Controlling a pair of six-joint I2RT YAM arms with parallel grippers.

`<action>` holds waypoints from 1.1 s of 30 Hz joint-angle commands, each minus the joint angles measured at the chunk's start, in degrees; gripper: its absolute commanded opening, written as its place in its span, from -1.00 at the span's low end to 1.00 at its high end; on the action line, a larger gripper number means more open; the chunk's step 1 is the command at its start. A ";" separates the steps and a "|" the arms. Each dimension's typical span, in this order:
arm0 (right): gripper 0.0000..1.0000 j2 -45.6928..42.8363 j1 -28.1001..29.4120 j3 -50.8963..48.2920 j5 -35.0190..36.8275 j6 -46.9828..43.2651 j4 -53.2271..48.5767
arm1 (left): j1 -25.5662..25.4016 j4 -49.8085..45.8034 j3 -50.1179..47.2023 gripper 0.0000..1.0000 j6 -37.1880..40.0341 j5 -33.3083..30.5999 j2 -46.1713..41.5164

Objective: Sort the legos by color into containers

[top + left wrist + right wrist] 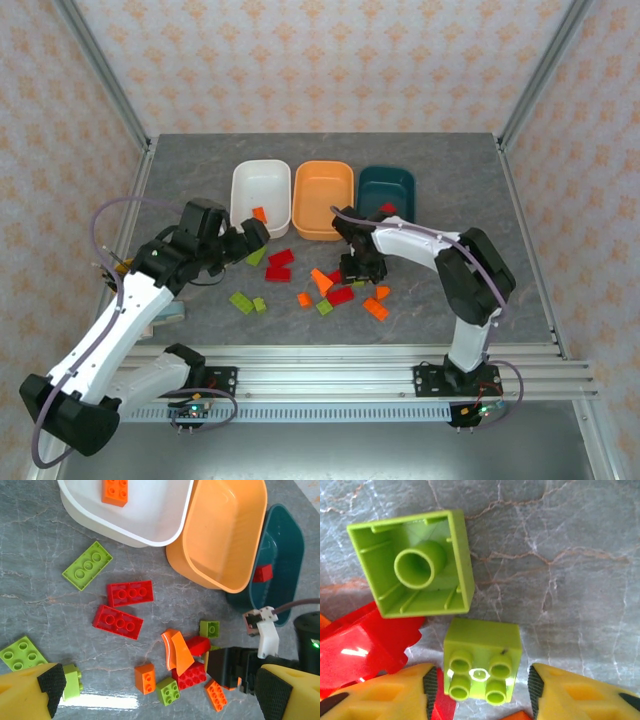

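Observation:
The legos lie scattered on the grey table: red flat bricks (130,592), a green flat one (87,565), and a mixed pile (335,290). The white container (260,190) holds one orange brick (115,491). The orange container (323,198) looks empty. A red brick (262,573) lies in the teal container (386,190). My left gripper (252,238) hangs wide open by the white container's near edge, holding nothing. My right gripper (482,687) is down in the pile, open. Its pads (431,686) flank a small green two-by-two brick (481,652), with a gap showing on the right side.
An upturned green brick (412,562) and a red brick (365,647) lie right beside the flanked one. My right arm's black wrist (235,667) is in among the pile. Loose green bricks (245,302) lie at the front left. A metal rail (350,360) runs along the near edge.

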 commanded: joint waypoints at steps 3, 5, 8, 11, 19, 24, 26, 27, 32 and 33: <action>-0.06 2.58 0.15 2.63 3.27 -0.36 0.93 | -0.90 0.39 -1.12 0.99 -1.68 0.07 -1.86; -0.14 3.39 0.04 3.05 3.38 -0.15 0.92 | -1.15 0.34 -1.06 0.99 -1.80 0.06 -2.09; -0.28 3.02 0.04 2.69 4.35 0.50 0.43 | -1.42 -0.19 -0.73 0.99 -1.68 -0.35 -2.42; -0.37 -1.89 0.13 0.73 6.24 1.55 0.22 | -1.77 -0.73 -0.36 0.99 -1.82 -1.53 -3.61; -0.38 -7.71 1.62 12.89 8.60 3.23 -5.73 | -2.66 -1.10 -1.75 0.99 -3.36 -6.73 -8.59; -0.39 9.19 0.85 35.33 8.94 3.39 -8.99 | -2.93 -0.51 -2.66 0.98 -4.18 -8.09 -10.25; -0.38 16.26 -0.24 43.75 9.97 4.00 -10.56 | -3.01 -1.46 -2.50 0.98 -4.16 -8.57 -10.63; -0.38 20.16 -1.06 48.23 9.96 4.65 -11.63 | -2.98 -1.96 -2.50 0.98 -4.25 -8.79 -10.91; -0.33 35.04 -3.46 65.77 8.52 5.63 -15.93 | -3.10 -4.61 -3.51 0.97 -6.36 -9.99 -13.18; -0.28 37.13 -3.56 68.38 8.23 5.29 -16.51 | -3.11 -5.37 -3.73 0.97 -6.82 -10.13 -13.54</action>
